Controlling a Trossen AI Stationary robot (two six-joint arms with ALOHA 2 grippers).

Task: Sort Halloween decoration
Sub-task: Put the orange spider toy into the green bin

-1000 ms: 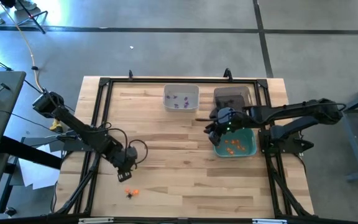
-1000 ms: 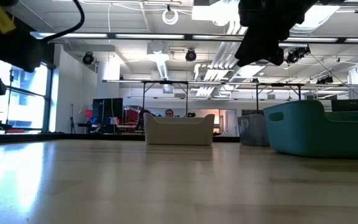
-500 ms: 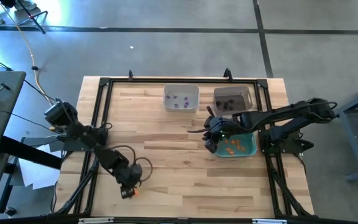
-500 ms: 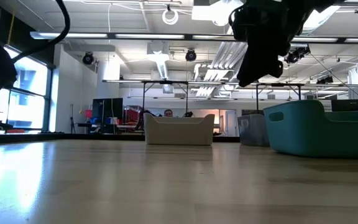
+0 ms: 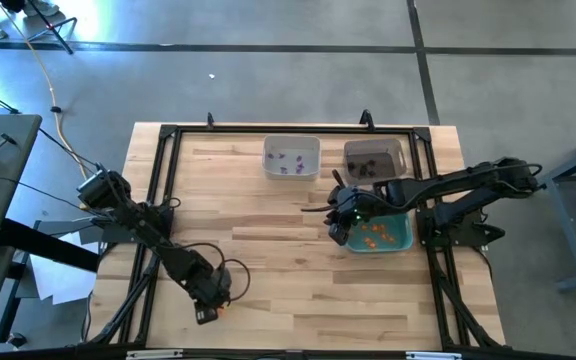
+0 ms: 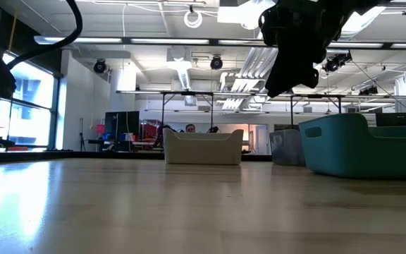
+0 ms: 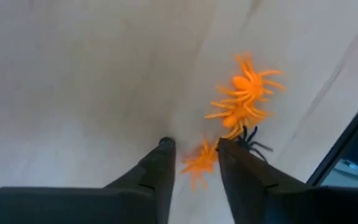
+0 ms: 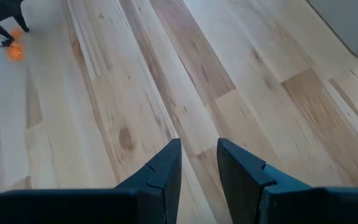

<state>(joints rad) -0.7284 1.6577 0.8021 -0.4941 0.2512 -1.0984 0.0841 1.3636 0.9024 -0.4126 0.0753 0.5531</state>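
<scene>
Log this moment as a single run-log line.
left gripper: fingers astride small orange spider, near table's front edge | right gripper: empty, beside teal bin | remaining: two more orange spiders, black spider

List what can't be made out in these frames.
- Contents of the dark bin, high view: too small and dark to tell.
- Left end effector, high view: arm covers the trinkets under it; whether its fingers touch the small orange spider is unclear in the left wrist view.
- Black spider, left wrist view: partly behind a finger.
- Teal bin, low view: wall hides its contents, edge cuts it off.
</scene>
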